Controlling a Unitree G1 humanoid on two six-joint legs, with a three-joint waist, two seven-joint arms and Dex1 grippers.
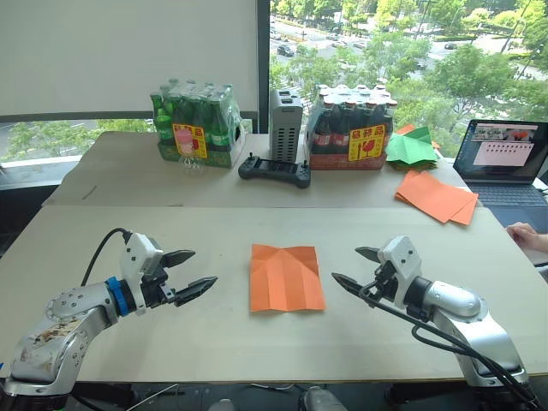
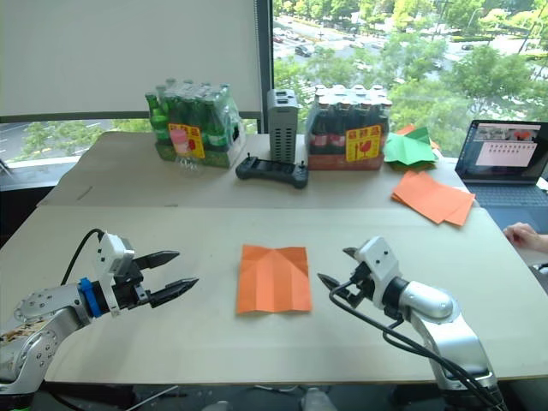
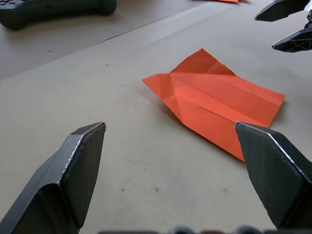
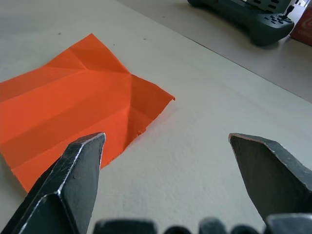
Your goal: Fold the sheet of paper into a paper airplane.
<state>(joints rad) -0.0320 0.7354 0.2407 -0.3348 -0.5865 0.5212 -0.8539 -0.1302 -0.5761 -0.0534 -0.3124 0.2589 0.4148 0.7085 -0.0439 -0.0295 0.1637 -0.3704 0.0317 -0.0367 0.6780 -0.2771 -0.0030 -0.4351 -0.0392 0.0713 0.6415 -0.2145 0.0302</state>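
Observation:
The orange sheet of paper (image 1: 286,276) lies flat and unfolded on the near table, midway between my grippers, marked by lengthwise creases and diagonal creases at its far end. My left gripper (image 1: 193,272) hovers open a short way to the sheet's left, fingers pointing at it. My right gripper (image 1: 353,267) hovers open just right of the sheet, also pointing at it. Neither touches the paper. In the left wrist view the sheet (image 3: 214,100) lies beyond the spread fingers, and in the right wrist view the sheet (image 4: 73,107) lies by one fingertip.
On the far table stand a pack of green bottles (image 1: 194,124), a grey box (image 1: 285,124), a pack of dark bottles (image 1: 351,128) and a black game controller (image 1: 275,170). A green paper shape (image 1: 411,147), a stack of orange sheets (image 1: 437,196), a laptop (image 1: 503,163) and a person's hand (image 1: 525,235) are at the right.

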